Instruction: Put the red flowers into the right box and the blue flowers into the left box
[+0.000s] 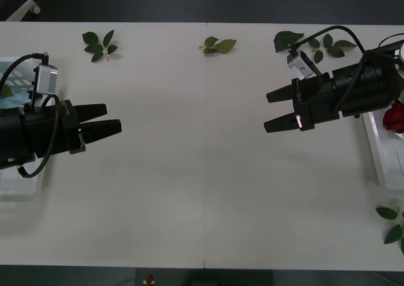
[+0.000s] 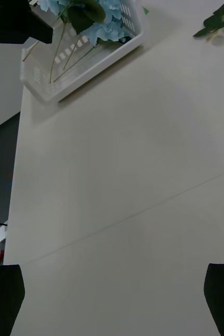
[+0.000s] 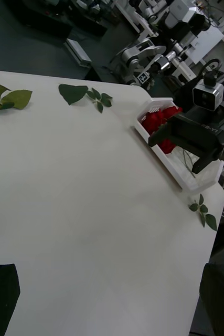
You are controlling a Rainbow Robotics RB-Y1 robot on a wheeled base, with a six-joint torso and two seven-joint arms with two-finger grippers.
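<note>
Both grippers hover over the table (image 1: 202, 191) with jaws apart and empty, left gripper (image 1: 112, 122) at nine o'clock beside the left box (image 2: 80, 71) holding blue flowers (image 2: 98, 21), right gripper (image 1: 275, 110) at three o'clock beside the right box (image 3: 188, 181) holding red flowers (image 3: 161, 123).

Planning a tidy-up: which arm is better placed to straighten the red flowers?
Probably right: the right gripper hangs open beside the right box holding the red flowers; the left gripper is far opposite.

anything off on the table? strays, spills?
A few strays, no spills. Blue flowers lie in the left box, red flowers in the right box. Loose leaf sprigs scattered near the table edges. Both pincers, left and right, open, empty.
</note>
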